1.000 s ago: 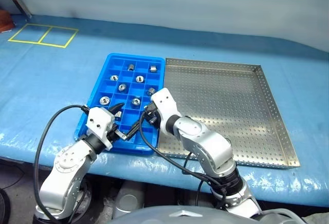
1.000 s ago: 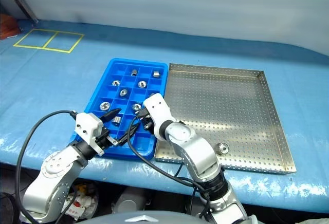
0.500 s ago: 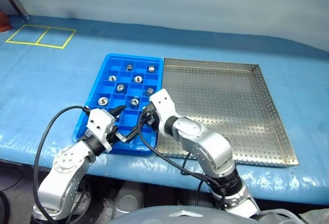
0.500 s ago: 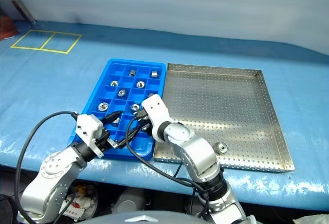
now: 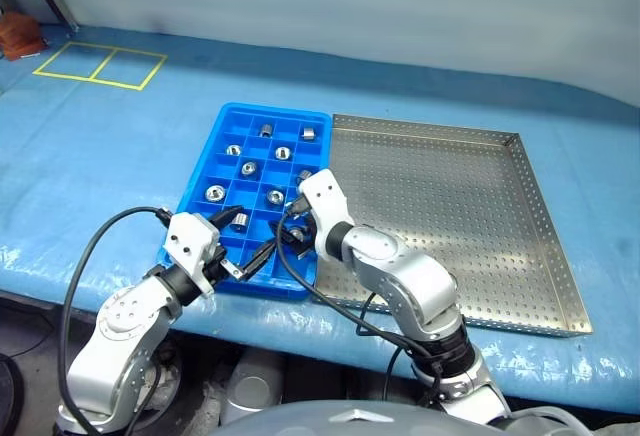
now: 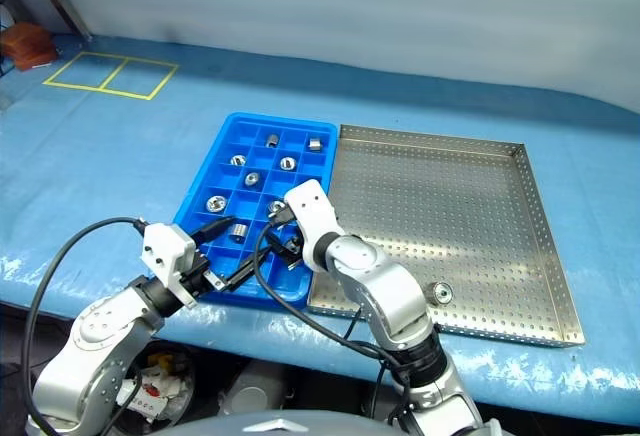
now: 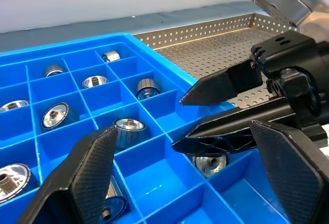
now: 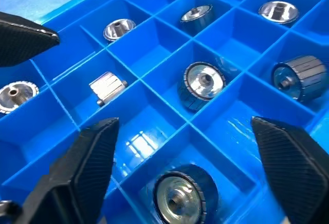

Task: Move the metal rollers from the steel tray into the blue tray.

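The blue tray (image 5: 275,110) holds several metal rollers (image 5: 214,193) in its compartments. To its right lies the steel tray (image 5: 450,216), with one roller (image 6: 436,293) near its front rim. My right gripper (image 8: 182,123) hangs open over the blue tray's near right compartments. Nothing is between its fingers, and a roller (image 8: 180,196) lies in the compartment just below. My left gripper (image 7: 182,129) is open and empty over the tray's near edge. It faces the right gripper (image 7: 205,111) closely without touching it.
Both trays sit on a blue-covered table whose front edge runs just before the grippers. A yellow tape rectangle (image 5: 98,64) marks the far left, with a reddish-brown object (image 5: 18,34) beyond it. Black cables (image 5: 90,256) loop from my left wrist.
My right gripper has opened, and a roller now lies in the compartment under it. The head camera has shifted a little. Both hands stay where they were.
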Action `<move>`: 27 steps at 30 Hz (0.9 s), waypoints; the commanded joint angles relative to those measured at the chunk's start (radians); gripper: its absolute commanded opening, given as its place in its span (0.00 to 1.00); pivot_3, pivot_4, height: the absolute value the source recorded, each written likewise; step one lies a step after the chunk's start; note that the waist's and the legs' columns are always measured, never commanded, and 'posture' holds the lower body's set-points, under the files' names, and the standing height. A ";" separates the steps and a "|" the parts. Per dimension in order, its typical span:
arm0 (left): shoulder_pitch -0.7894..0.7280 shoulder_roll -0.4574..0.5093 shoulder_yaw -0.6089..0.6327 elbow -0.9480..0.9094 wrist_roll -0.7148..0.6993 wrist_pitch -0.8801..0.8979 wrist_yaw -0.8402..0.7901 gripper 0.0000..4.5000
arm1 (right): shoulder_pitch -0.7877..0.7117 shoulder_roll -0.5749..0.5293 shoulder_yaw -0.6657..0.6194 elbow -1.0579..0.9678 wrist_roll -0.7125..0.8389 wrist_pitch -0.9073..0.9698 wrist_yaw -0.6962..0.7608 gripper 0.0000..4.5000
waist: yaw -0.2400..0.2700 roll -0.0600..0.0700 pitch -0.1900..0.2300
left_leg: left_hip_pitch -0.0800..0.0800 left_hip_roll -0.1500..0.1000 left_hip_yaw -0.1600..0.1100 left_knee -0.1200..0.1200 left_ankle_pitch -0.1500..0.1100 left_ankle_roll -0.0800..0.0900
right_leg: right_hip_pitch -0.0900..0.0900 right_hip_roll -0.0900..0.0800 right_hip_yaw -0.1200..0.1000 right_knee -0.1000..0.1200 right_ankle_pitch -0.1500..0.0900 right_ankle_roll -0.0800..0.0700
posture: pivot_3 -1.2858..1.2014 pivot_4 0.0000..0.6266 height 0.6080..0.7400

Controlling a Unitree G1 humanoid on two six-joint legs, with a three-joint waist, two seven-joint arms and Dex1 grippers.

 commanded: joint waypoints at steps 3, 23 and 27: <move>-0.087 0.008 -0.045 0.010 -0.023 0.018 -0.041 1.00 | 0.000 -0.024 -0.129 -0.225 0.068 0.033 0.017 0.99 | -0.018 0.000 0.000 | -0.004 0.000 0.000 0.000 0.000 0.001 | 0.000 0.000 0.000 0.000 0.001 0.001 | 0.63 0.24 1.00; -0.333 -0.043 -0.278 0.190 0.004 0.015 -0.183 1.00 | 0.190 -0.077 -0.382 -0.538 0.012 0.460 -0.146 0.99 | -0.152 0.000 0.000 | -0.008 0.000 -0.002 0.002 0.001 0.000 | -0.002 0.006 0.002 0.003 0.002 0.004 | 0.53 0.24 1.00; -0.348 -0.042 -0.314 0.198 0.004 0.018 -0.222 1.00 | 0.248 -0.106 -0.365 -0.532 -0.004 0.442 -0.161 0.99 | -0.157 0.000 0.000 | -0.008 0.000 -0.002 0.002 0.001 0.000 | -0.002 0.006 0.002 0.003 0.003 0.004 | 0.53 0.24 1.00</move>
